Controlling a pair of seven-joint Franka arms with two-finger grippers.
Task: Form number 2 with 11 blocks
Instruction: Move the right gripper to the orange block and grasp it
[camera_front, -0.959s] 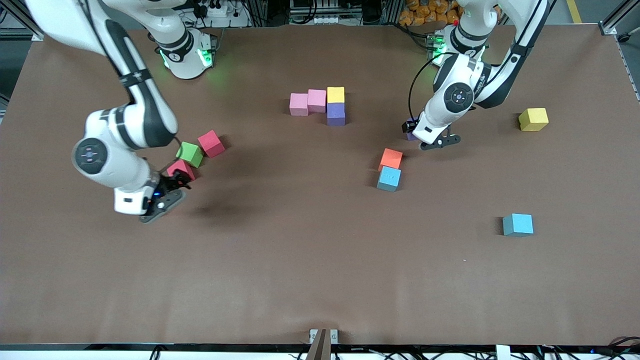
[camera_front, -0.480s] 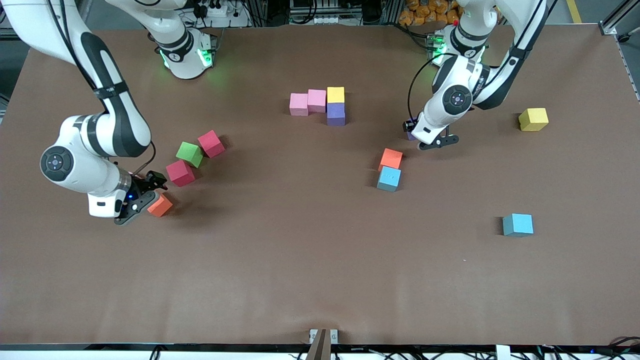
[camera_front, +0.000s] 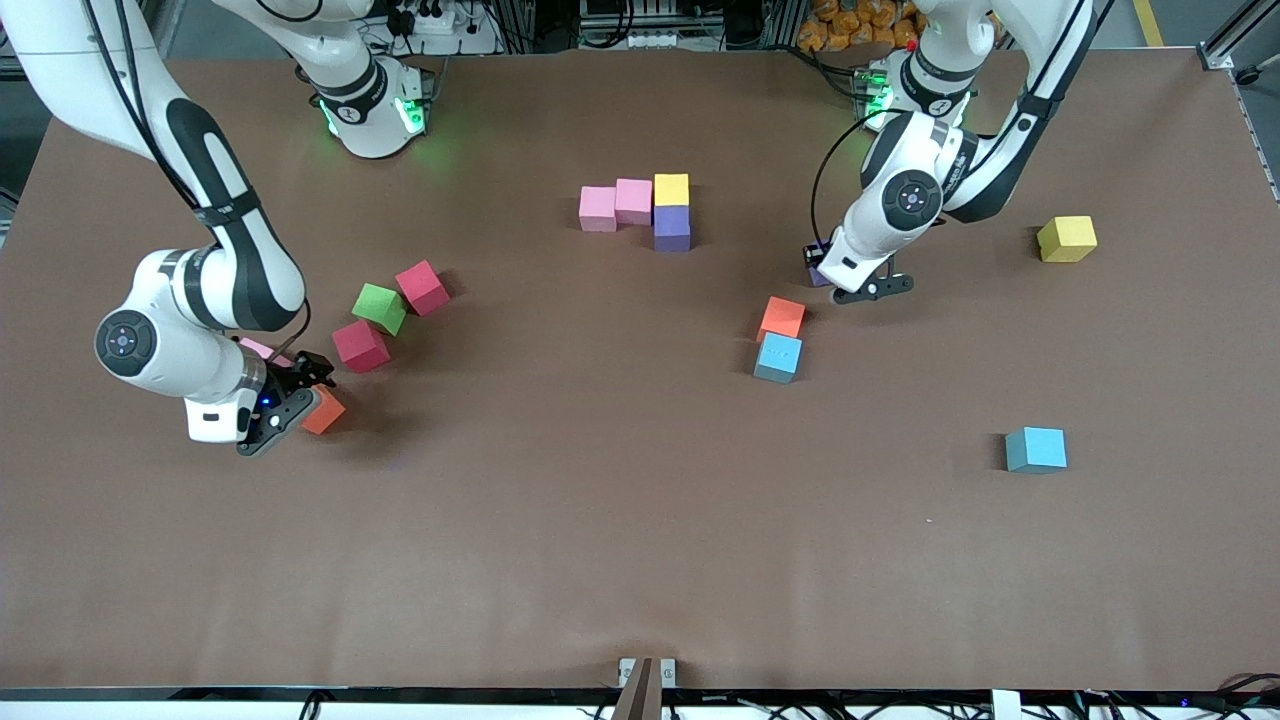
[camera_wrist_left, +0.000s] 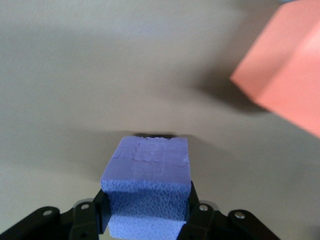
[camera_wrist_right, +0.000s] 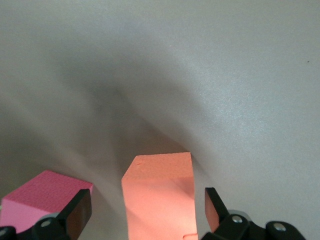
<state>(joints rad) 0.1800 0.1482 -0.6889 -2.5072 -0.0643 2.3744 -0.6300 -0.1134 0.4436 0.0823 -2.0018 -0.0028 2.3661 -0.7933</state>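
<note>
From the front view, my left gripper (camera_front: 838, 275) is low at the table toward my left arm's end, closing around a purple block (camera_front: 820, 272) that shows only as a sliver at its edge; an orange block (camera_front: 782, 318) and a light blue block (camera_front: 778, 357) lie just below it in that view, nearer the camera. My right gripper (camera_front: 296, 392) sits low at my right arm's end with its fingers spread to either side of a second orange block (camera_front: 324, 411), not clamping it; a pink block (camera_front: 258, 349) peeks out from under my wrist, with a red block (camera_front: 361, 346) and the green cube (camera_front: 380, 308) close by. My left wrist view shows what the front hides: the whole purple block (camera_wrist_left: 147, 187) between my fingers (camera_wrist_left: 198, 216), its orange neighbour (camera_wrist_left: 285, 70) near. My right wrist view shows the orange block (camera_wrist_right: 158, 196) in the gap between my parted fingers (camera_wrist_right: 79, 213), touching neither, and the pink block (camera_wrist_right: 37, 201) just outside one finger.
</note>
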